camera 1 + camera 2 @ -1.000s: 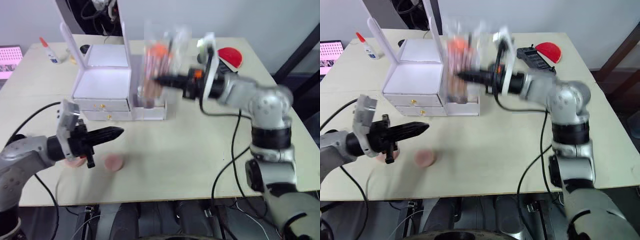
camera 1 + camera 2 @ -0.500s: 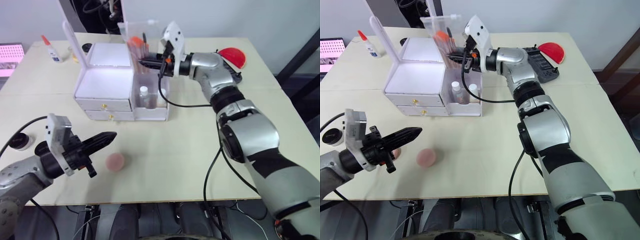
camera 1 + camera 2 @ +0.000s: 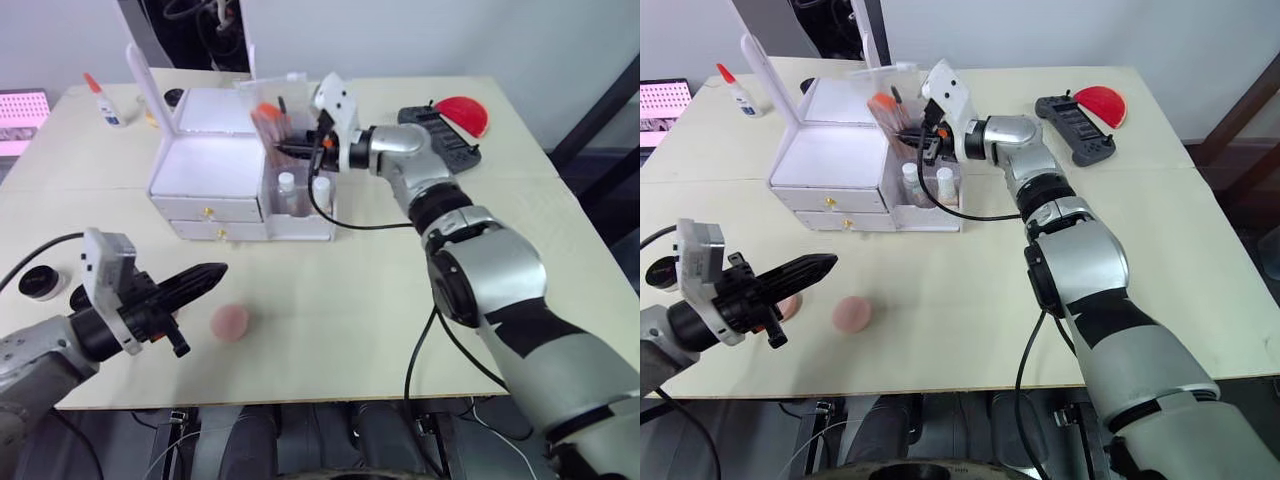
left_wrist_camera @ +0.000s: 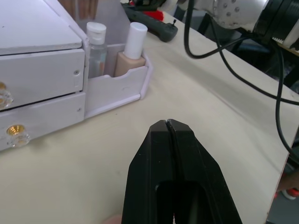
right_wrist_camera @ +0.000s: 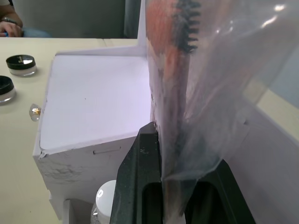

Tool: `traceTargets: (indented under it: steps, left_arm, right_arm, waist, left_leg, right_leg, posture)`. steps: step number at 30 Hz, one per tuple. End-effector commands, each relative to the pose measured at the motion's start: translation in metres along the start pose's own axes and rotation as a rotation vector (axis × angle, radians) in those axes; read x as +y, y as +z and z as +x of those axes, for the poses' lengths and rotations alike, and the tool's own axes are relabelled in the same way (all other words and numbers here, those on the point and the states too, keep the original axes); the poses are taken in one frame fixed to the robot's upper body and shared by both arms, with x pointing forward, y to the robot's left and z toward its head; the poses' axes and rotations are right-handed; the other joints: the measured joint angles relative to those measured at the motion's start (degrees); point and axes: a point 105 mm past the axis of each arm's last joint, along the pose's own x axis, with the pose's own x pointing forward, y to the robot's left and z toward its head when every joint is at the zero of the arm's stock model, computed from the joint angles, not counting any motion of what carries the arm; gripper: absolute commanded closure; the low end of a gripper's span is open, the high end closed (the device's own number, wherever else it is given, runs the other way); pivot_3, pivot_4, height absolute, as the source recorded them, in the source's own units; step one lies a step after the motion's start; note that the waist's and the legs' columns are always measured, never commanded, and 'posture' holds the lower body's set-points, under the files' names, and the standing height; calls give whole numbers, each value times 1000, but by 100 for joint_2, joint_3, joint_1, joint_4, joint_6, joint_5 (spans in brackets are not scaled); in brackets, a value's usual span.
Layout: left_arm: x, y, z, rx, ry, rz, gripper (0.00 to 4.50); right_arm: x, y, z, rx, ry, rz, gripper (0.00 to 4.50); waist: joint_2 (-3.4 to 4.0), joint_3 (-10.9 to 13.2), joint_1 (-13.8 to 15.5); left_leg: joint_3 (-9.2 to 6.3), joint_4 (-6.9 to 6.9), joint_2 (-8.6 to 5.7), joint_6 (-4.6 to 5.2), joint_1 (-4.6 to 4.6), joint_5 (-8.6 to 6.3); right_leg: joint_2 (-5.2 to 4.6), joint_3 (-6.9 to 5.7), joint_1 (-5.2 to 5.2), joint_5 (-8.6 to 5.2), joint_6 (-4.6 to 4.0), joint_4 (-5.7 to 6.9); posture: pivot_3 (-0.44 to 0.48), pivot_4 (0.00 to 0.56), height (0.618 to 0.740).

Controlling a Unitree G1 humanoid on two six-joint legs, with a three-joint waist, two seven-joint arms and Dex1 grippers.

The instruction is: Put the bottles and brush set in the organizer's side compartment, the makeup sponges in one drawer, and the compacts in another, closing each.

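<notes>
The white organizer (image 3: 215, 165) stands at the back of the table, both drawers closed. In its side compartment (image 3: 300, 226) stand a clear bottle (image 4: 96, 45) and a beige bottle (image 4: 130, 52). My right gripper (image 3: 286, 148) is shut on the brush set (image 3: 271, 114), a clear bag of brushes held upright over that compartment, its lower end at the bin's rim. My left gripper (image 3: 218, 271) hovers shut and empty near the table's front left. One pink makeup sponge (image 3: 230, 322) lies just right of it; another sponge (image 3: 790, 306) peeks from under it. Two black compacts (image 3: 40, 282) sit at the far left.
A tall mirror (image 3: 148, 78) rises from the organizer's back left. A glue bottle (image 3: 101, 101) stands at the back left corner. A black controller (image 3: 445, 138) and a red disc (image 3: 463, 112) lie at the back right. Cables trail from both arms.
My right gripper has lowered the brush set toward the side compartment. My left gripper has drawn back slightly to the left, still shut.
</notes>
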Motion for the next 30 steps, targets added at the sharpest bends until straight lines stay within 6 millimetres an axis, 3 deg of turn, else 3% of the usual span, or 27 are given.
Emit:
traceTargets:
  steps: [1, 7, 8, 13, 20, 24, 26, 30]
  left_arm:
    - [-2, 6, 2, -18, -13, 27, 4500]
    - [-4, 2, 3, 0, -16, 24, 4500]
    - [-5, 1, 3, -1, -19, 21, 4500]
    - [-4, 0, 4, 6, -23, 20, 4500]
    - [-3, 0, 5, 16, -33, 29, 4500]
    - [1, 11, 5, -49, -23, 67, 4500]
    - [3, 19, 3, -93, -15, 92, 4500]
    - [5, 29, -2, -155, 9, 125, 4500]
  right_arm:
    - [-1, 10, 3, -14, -11, -66, 3217]
    - [-7, 12, -2, -11, -32, -90, 120]
    - [-8, 15, -3, -24, -36, -83, 49]
    - [-15, 23, -11, -53, -44, -89, 49]
    - [-23, 54, -32, -142, 15, -147, 49]
    - [-25, 74, -63, -141, 139, -178, 49]
    - [-25, 72, -74, -84, 178, -214, 49]
    - [-19, 55, -81, 43, 235, -283, 1300]
  waist:
    - [0, 0, 0]
    - [0, 0, -6]
    - [0, 0, -4]
    - [0, 0, 1]
    - [0, 0, 1]
    - [3, 2, 13]
    - [2, 1, 15]
    - [2, 1, -20]
  left_leg:
    - [0, 0, 0, 0, 0, 0]
    - [0, 0, 0, 0, 1, 0]
    - [0, 0, 0, 0, 1, 0]
    - [0, 0, 0, 0, 1, 0]
    - [0, 0, 0, 0, 1, 1]
    - [0, 0, 0, 0, 3, 1]
    - [0, 1, 0, -1, 3, 1]
    - [3, 1, 0, -1, 8, 1]
  right_leg:
    - [0, 0, 0, 0, 0, 0]
    - [0, 0, 0, 0, 0, 1]
    - [0, 0, 0, 0, 0, 2]
    - [0, 0, 0, 0, 1, 2]
    - [0, 0, 2, 1, 1, 2]
    - [1, 0, 2, 1, 2, 4]
    - [0, 0, 5, 0, 2, 2]
    - [0, 1, 6, 1, 2, 2]
  posture:
    - [0, 150, 740]
    - [0, 150, 740]
    - [0, 150, 740]
    - [0, 150, 740]
    - [0, 150, 740]
    - [0, 150, 740]
    - [0, 150, 740]
    - [0, 150, 740]
